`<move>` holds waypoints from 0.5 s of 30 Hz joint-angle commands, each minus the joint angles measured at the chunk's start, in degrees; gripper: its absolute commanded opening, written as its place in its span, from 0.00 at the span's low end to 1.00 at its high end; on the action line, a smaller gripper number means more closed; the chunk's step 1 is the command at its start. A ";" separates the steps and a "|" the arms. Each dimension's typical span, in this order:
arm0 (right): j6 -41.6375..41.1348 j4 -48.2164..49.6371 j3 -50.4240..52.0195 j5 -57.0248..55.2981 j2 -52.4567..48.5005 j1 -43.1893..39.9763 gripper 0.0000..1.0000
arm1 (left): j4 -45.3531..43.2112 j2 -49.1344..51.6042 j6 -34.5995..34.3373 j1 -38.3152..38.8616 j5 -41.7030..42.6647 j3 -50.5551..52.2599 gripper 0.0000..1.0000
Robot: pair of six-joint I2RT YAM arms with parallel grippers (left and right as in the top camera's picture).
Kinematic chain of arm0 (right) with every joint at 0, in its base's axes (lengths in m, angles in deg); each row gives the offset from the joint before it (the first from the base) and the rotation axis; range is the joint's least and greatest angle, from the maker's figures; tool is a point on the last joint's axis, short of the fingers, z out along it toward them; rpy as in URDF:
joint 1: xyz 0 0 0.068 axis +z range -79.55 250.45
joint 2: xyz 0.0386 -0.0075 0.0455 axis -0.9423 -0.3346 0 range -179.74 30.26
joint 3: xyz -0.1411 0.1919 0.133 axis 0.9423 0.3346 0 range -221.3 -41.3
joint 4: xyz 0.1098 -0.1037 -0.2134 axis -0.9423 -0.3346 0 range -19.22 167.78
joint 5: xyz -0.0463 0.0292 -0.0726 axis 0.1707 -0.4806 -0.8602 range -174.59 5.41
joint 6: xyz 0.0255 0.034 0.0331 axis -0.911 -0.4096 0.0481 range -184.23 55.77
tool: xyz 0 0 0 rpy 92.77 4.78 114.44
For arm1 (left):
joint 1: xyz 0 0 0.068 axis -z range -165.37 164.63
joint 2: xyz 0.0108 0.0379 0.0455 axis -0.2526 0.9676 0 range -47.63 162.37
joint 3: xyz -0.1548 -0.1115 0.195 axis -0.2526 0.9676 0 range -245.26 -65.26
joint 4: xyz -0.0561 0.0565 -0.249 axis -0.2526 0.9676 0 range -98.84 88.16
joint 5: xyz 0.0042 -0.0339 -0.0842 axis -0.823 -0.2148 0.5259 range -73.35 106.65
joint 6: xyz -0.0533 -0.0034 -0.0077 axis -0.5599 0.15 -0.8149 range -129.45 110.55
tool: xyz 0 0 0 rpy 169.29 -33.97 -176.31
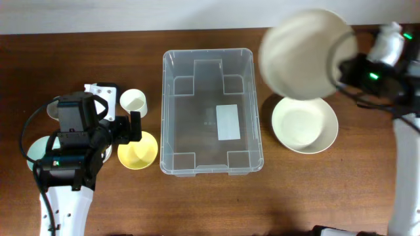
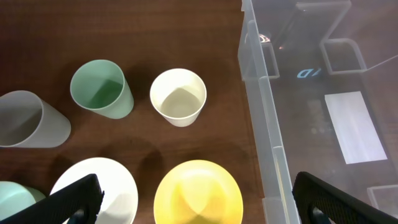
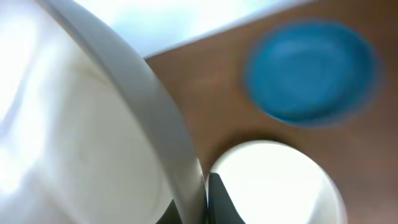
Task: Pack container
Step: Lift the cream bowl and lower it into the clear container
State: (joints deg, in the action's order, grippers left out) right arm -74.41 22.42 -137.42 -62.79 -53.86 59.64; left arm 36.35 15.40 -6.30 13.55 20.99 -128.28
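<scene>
The clear plastic container [image 1: 207,111] stands mid-table with a white label on its base; its wall shows in the left wrist view [image 2: 267,124]. My right gripper [image 1: 342,65] is shut on the rim of a cream bowl [image 1: 307,52], held tilted in the air to the right of the container; the rim fills the right wrist view [image 3: 112,124]. A second cream bowl [image 1: 305,124] rests on the table below it. My left gripper [image 1: 134,126] is open above a yellow bowl [image 2: 198,194], left of the container.
Left of the container are a cream cup [image 2: 178,96], a green cup [image 2: 101,88], a grey cup [image 2: 28,119], a white bowl [image 2: 99,190] and a pale green dish [image 1: 36,149]. A blue plate [image 3: 311,71] lies on the table at the right.
</scene>
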 commanded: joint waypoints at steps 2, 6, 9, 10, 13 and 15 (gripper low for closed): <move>2.73 -1.40 -9.07 -5.46 -4.39 12.50 0.04 | -0.15 0.02 -0.59 -0.20 0.83 -1.20 1.00; 3.02 -3.23 -14.47 -7.50 -11.08 19.52 0.04 | -0.13 0.02 -0.59 -0.20 0.83 -1.20 1.00; 3.34 -3.96 -18.78 -7.48 -18.47 23.06 0.04 | -0.13 0.02 -0.59 -0.20 0.83 -1.20 1.00; 3.34 -4.02 -20.17 -7.48 -21.07 23.82 0.04 | -0.15 0.02 -0.59 -0.20 0.83 -1.20 1.00; 3.37 -3.91 -24.70 -7.52 -29.29 25.62 0.04 | -0.15 0.02 -0.59 -0.20 0.83 -1.20 1.00; 3.34 -3.78 -26.34 -7.52 -33.44 26.27 0.04 | -0.15 0.02 -0.59 -0.20 0.83 -1.20 1.00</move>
State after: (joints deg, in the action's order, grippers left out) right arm -71.39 18.14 -159.56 -69.63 -81.92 84.54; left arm 36.39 15.40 -6.30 13.55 20.99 -128.28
